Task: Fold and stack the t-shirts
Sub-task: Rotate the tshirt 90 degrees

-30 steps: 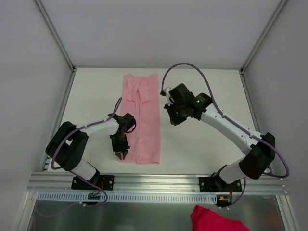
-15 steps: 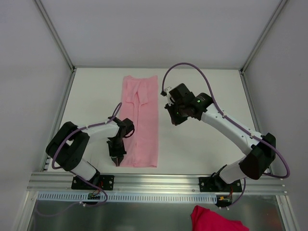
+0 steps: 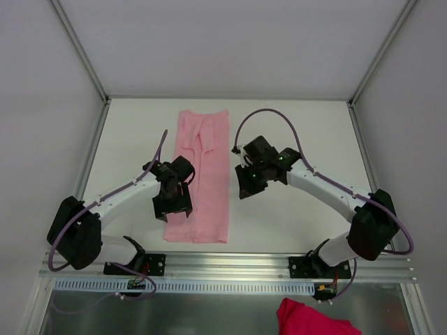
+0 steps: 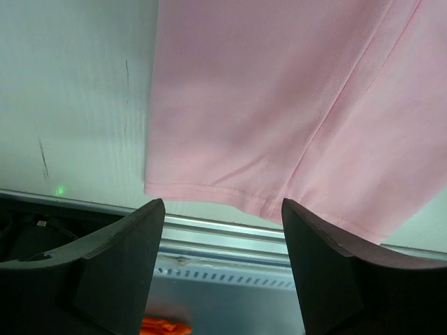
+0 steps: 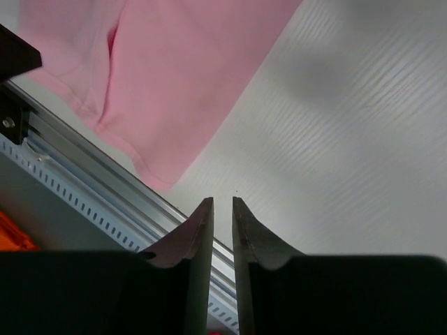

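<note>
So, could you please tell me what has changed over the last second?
The left end effector released the near-left corner of the pale-pink thin-fabric t-shirt, opened wide and moved toward the far side. The right end effector shifted slightly nearer and parted its jaws a crack. The t-shirt stays a long folded strip on the white table.

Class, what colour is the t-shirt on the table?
The t-shirt is plain pale pink; best in top external view.
</note>
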